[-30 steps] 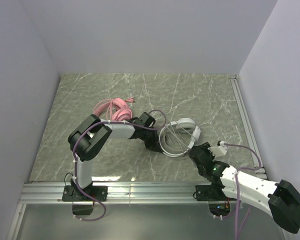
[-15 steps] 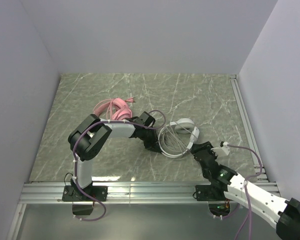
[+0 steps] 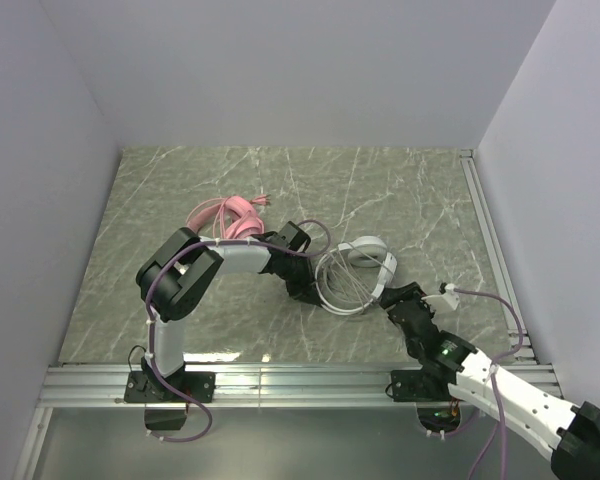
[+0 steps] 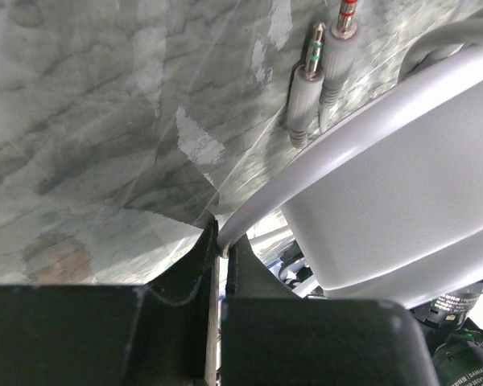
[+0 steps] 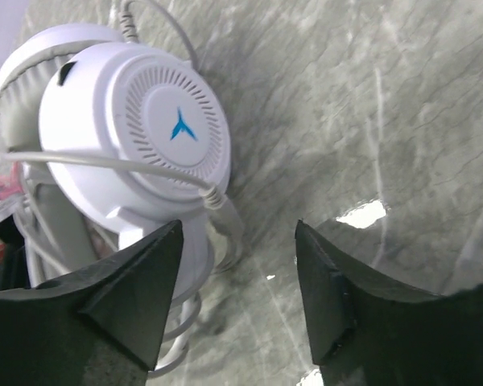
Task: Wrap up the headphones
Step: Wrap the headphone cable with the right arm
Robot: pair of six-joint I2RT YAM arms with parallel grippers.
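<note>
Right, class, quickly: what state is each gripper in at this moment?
Left gripper: shut on the white cable.
Right gripper: open, holding nothing; the white headphones lie just ahead.

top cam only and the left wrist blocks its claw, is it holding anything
observer: Yes. The left claw is shut, pinching what looks like the white headset's cable.
operator: where's the end of it
observer: Two audio plugs lie on the table just beyond that claw.
operator: and the other arm
observer: The right claw is open and empty, facing the white earcup, which has a blue logo.
</note>
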